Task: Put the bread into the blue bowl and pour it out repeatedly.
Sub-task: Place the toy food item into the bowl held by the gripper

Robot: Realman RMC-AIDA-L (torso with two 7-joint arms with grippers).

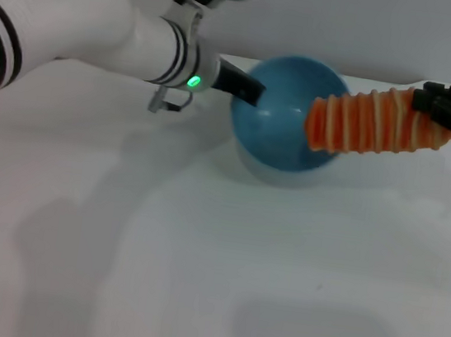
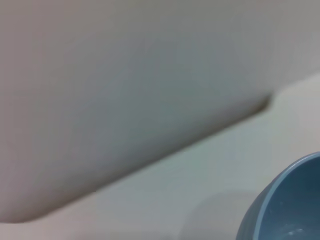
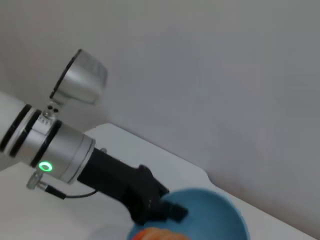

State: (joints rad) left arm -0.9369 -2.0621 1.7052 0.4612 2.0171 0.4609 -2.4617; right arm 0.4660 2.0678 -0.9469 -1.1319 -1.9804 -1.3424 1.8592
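The blue bowl [image 1: 278, 117] hangs a little above the white table, its shadow lying beneath it. My left gripper [image 1: 250, 93] is shut on the bowl's left rim. The ridged orange-and-tan bread [image 1: 373, 121] lies level in the air, its left end over the bowl's right side. My right gripper [image 1: 435, 105] is shut on the bread's right end. In the right wrist view the left gripper [image 3: 167, 210] clamps the bowl's rim [image 3: 220, 210], and an orange tip of the bread [image 3: 160, 234] shows at the edge. The left wrist view catches only part of the bowl [image 2: 290, 205].
The white table [image 1: 196, 264] spreads wide in front of the bowl. Its back edge [image 1: 362, 77] meets a plain wall just behind the bowl. My left forearm [image 1: 86, 25] reaches in from the left.
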